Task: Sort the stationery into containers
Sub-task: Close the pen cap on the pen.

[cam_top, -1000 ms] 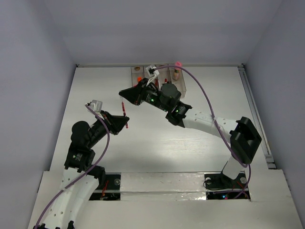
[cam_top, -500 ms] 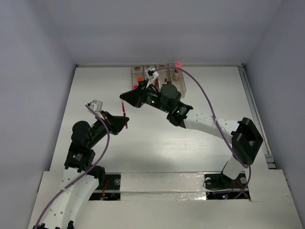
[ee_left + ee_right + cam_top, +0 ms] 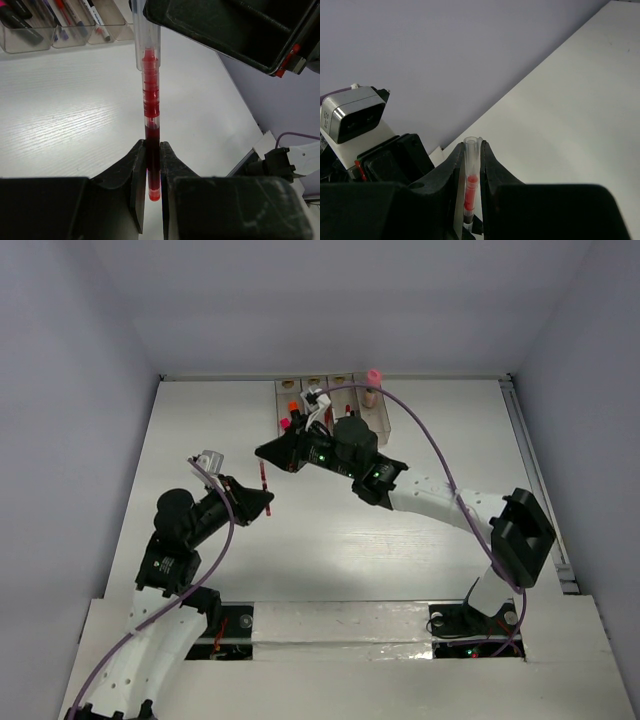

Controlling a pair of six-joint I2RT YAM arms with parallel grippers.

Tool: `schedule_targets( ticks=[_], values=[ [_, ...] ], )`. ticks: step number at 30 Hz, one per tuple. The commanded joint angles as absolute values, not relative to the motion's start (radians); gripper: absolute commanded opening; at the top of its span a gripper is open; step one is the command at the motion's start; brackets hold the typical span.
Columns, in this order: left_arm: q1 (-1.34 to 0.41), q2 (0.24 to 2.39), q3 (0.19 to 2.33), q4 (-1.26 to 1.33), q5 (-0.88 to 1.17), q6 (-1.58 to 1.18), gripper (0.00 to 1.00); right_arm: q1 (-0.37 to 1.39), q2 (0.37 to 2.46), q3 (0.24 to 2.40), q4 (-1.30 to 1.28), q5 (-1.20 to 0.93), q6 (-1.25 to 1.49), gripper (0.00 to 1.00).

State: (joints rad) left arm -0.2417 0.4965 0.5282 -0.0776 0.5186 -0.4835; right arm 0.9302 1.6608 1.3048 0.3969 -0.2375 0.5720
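Observation:
A thin red pen (image 3: 263, 478) with a clear cap hangs in the air between both grippers, left of the table's middle. My left gripper (image 3: 266, 496) is shut on the pen's red tail end (image 3: 150, 100). My right gripper (image 3: 261, 451) is shut on the clear cap end (image 3: 471, 155), with the red pen tip inside it. The containers (image 3: 330, 405), four joined clear bins, stand at the far edge and hold highlighters, pens and a glue stick (image 3: 371, 395). The bins also show in the left wrist view (image 3: 50, 37).
A purple cable (image 3: 430, 445) arches over the right arm. The white table runs to grey walls on three sides. A rail (image 3: 535, 480) lies along the right edge.
My right gripper has moved down and a little right toward the left gripper, onto the pen's cap end. The left arm has shifted slightly, still holding the pen.

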Motion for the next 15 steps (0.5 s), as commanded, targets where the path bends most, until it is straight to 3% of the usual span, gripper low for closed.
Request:
schedule_targets(
  ticks=[1,15],
  values=[
    [-0.238,0.491,0.624,0.014,0.474,-0.457,0.00,0.953,1.620,1.266,0.316,-0.334,0.568,0.00],
    [-0.238,0.512,0.746,0.084,0.442,-0.451,0.00,0.953,1.569,1.112,0.402,-0.387,0.670,0.00]
  ],
)
